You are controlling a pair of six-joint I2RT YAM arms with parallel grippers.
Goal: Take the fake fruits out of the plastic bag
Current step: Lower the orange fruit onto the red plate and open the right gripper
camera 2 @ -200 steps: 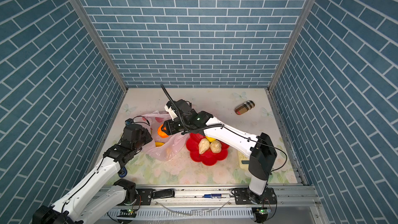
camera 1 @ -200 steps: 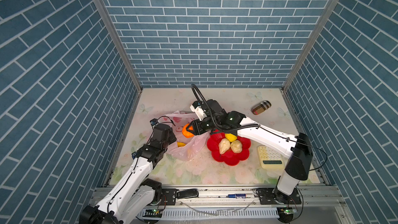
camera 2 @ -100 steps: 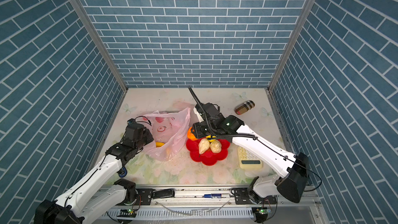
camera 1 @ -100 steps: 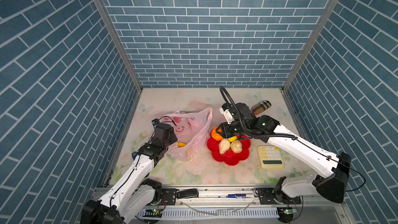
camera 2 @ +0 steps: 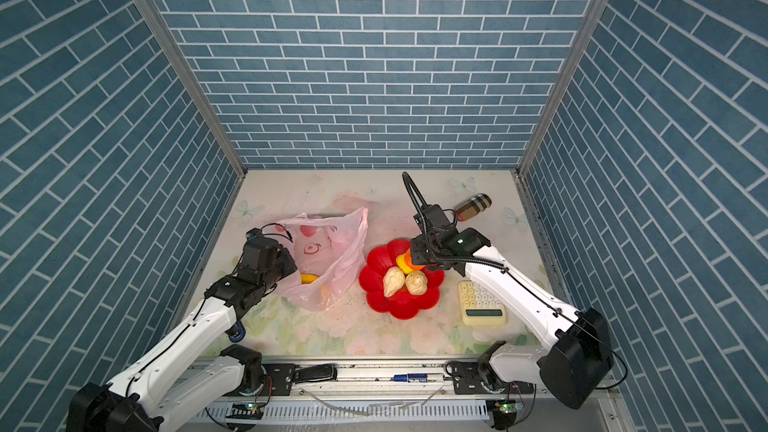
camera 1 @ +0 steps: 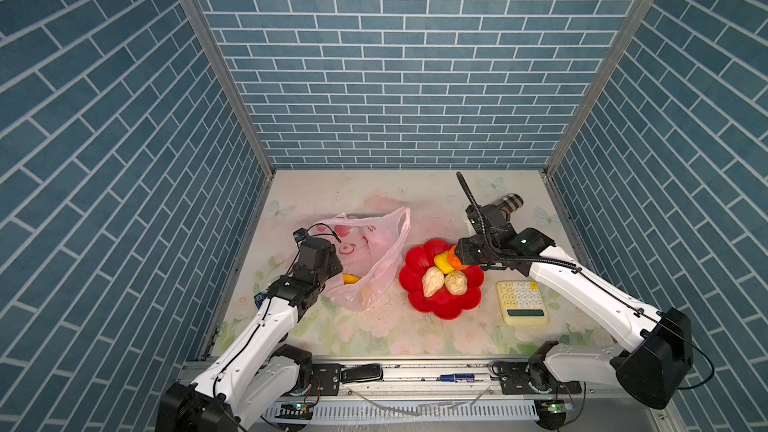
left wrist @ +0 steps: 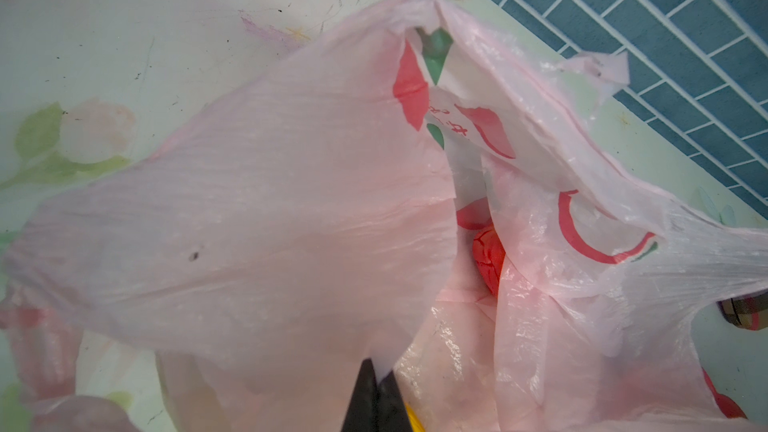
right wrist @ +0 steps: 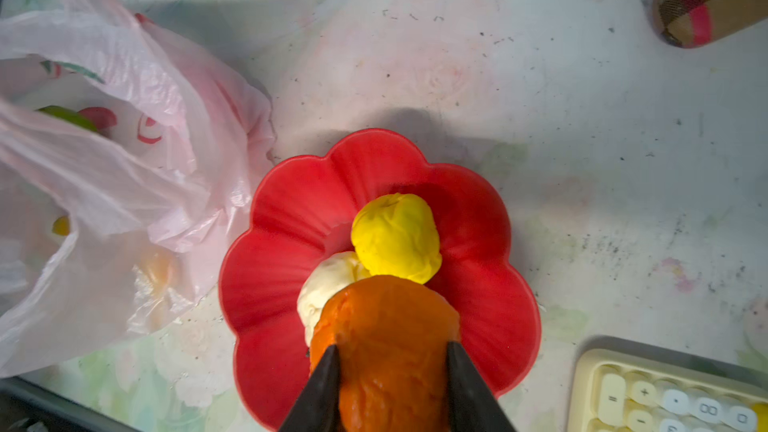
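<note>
The pale-pink plastic bag (camera 1: 376, 249) (camera 2: 332, 261) lies left of the red dish (camera 1: 419, 257). My left gripper (left wrist: 376, 371) is shut on a fold of the plastic bag (left wrist: 291, 201) at its mouth. Inside the bag I see a yellow banana (camera 1: 351, 279) and a wrinkled red shape (left wrist: 490, 255). My right gripper (right wrist: 392, 357) is shut on an orange fake fruit (right wrist: 386, 317) (camera 1: 455, 260), held just above the red dish (right wrist: 282, 268). In the dish lie a yellow lump (right wrist: 395, 238) (camera 1: 442, 261) and two cream fruits (camera 1: 432, 280) (camera 1: 456, 282).
A cream calculator (camera 1: 523, 303) (right wrist: 673, 396) lies right of the dish, under my right arm. A plaid cylinder (camera 1: 509, 203) (right wrist: 715, 2) lies at the back right. Blue brick walls close in three sides.
My right gripper has carried the orange fruit from the bag's mouth rightward to above the dish. The bag has spread open toward the back. The left gripper kept its hold.
</note>
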